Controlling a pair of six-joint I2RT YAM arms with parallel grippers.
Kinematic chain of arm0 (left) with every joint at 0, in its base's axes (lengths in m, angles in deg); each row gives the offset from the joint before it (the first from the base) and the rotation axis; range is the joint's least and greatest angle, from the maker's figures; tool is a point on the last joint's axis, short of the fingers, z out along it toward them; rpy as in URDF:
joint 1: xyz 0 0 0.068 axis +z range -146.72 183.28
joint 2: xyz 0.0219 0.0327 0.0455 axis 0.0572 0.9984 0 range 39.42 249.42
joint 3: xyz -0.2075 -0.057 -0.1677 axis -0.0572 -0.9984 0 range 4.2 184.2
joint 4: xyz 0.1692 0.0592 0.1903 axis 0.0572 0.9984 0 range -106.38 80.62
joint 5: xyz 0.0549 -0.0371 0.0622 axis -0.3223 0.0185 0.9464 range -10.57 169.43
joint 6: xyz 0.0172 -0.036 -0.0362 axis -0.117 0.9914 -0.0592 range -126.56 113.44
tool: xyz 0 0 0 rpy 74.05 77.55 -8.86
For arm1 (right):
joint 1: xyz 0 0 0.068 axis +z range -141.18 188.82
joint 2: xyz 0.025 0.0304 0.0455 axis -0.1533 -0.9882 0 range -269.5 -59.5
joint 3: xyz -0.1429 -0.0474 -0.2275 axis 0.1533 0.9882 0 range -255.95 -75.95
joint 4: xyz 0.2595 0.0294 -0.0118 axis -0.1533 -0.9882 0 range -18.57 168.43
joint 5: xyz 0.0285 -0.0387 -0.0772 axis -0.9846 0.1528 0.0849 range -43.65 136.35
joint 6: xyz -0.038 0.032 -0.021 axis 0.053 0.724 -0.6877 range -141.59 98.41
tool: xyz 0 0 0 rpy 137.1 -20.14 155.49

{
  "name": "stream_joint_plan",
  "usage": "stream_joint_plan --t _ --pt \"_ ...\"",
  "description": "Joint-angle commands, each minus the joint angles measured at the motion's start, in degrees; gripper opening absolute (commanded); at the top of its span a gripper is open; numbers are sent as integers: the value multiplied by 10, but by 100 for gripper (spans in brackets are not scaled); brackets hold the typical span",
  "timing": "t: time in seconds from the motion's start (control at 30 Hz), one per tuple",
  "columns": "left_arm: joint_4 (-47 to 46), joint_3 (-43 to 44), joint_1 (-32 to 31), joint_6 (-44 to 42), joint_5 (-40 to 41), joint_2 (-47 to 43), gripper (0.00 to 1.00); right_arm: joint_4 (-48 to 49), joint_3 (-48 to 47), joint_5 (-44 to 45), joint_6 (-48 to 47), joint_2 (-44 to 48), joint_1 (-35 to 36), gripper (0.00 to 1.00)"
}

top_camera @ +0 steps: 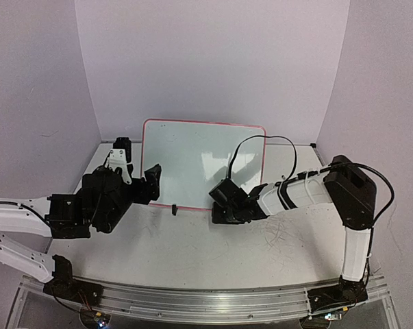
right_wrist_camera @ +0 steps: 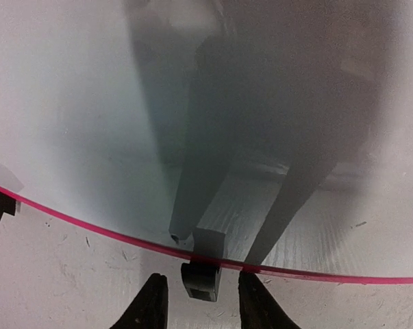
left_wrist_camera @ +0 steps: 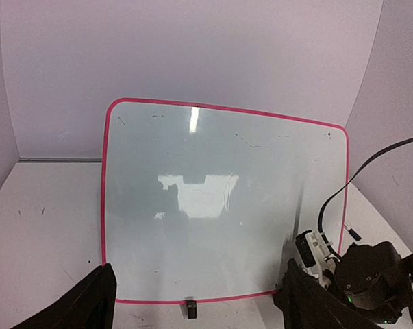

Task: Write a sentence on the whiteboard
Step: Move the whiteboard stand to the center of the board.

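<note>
Although the task is to write, the whiteboard (top_camera: 192,161) carries no sentence: its glossy face shows only faint scuffs and reflections in all three views. It stands tilted back on the bench (top_camera: 192,253), near the far edge and roughly midway between the left and right edges, with its pink-framed lower edge toward the arms. The left gripper (left_wrist_camera: 198,281) faces the board from near its lower left corner, fingers spread wide with nothing between them. The right gripper (right_wrist_camera: 202,275) sits low at the board's lower edge, right of centre, fingers apart and straddling a black clip foot (right_wrist_camera: 201,289) without visibly touching it. No marker is seen in either gripper or on the bench. Judgement: the step in hand is preparation, positioning at the board, and writing has not begun. The next move calls for a marker to be found and gripped firmly, tip exposed. The board must also be braced so that pen pressure neither tips it nor slides it toward the far edge.
</note>
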Motion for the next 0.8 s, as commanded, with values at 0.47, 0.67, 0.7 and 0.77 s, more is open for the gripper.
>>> stream_joint_plan --t 0.47,0.67,0.7,0.77 --pt "-19 12 2 -6 -11 -18 84 100 172 90 -111 119 -14 14" --pt "-20 49 3 -5 -34 27 84 156 273 36 -169 183 -47 14" --pt "-20 56 3 -6 -37 35 84 165 285 30 -180 192 -48 14" --pt "-21 69 2 -6 -45 51 84 183 310 23 -198 210 -48 14"
